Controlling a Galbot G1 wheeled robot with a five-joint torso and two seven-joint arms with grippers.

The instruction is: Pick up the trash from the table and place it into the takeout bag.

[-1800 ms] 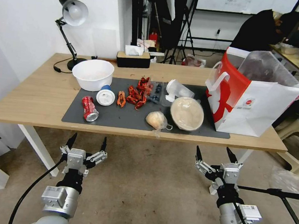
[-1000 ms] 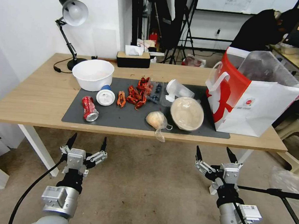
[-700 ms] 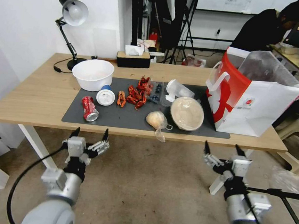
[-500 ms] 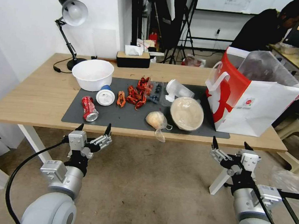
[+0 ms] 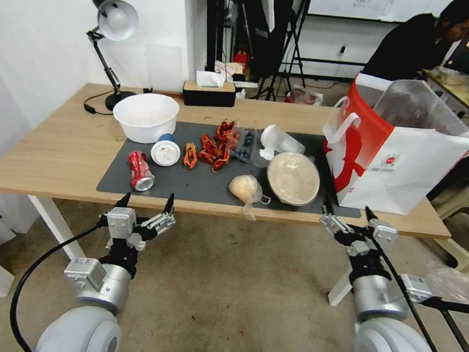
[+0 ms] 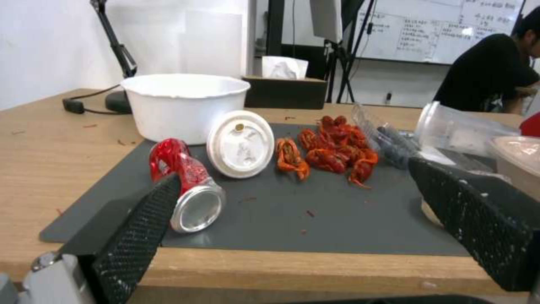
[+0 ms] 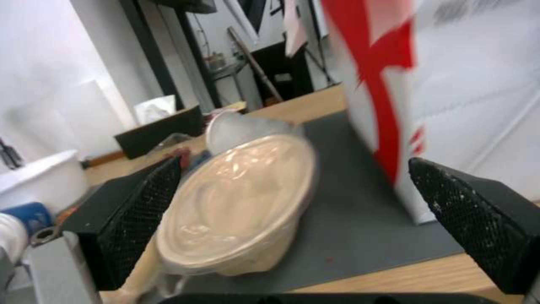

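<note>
My right gripper (image 5: 347,214) hangs spread and empty, the beige round bowl (image 5: 293,178) just ahead and the takeout bag (image 5: 406,158) close beside. My left gripper (image 5: 145,205), also spread, faces the red soda can (image 5: 140,170). I fear clipping the bag while reaching, toppling it.

Trash (image 5: 223,153) on table (image 5: 55,155), takeout bag (image 5: 395,152) at right.

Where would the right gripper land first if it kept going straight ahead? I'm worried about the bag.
Probably the beige bowl: the open right gripper points between it and the takeout bag, though depth is unclear.
</note>
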